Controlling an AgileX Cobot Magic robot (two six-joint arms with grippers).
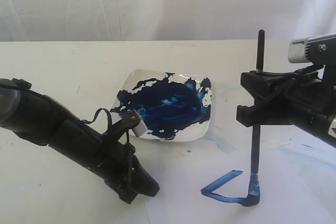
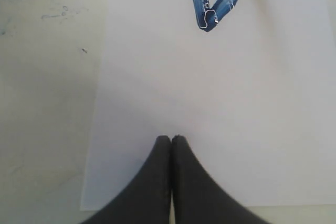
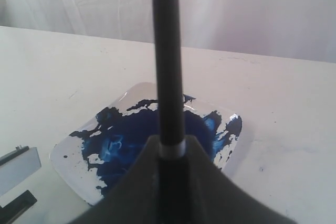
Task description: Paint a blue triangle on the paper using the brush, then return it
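Note:
The brush (image 1: pixel 255 150) stands upright with its blue bristles touching the paper (image 1: pixel 184 203) at a corner of the blue triangle (image 1: pixel 223 188). My right gripper (image 1: pixel 254 100) is shut on the black handle (image 3: pixel 167 56) partway up. Two glossy strokes (image 2: pixel 210 3) meet in a point on the paper (image 2: pixel 210 108); the side between the brush and the upper stroke end is unpainted. My left gripper (image 1: pixel 137 191) is shut with nothing in it, its fingertips (image 2: pixel 164 141) together over the sheet's edge.
A white square plate (image 1: pixel 128 85) smeared with a large dark-blue paint blotch sits mid-table behind the paper; its rim (image 3: pixel 71 145) shows beyond the brush. Pale blue smears (image 1: pixel 310 153) stain the table at the right. A white curtain (image 1: pixel 168 3) closes the back.

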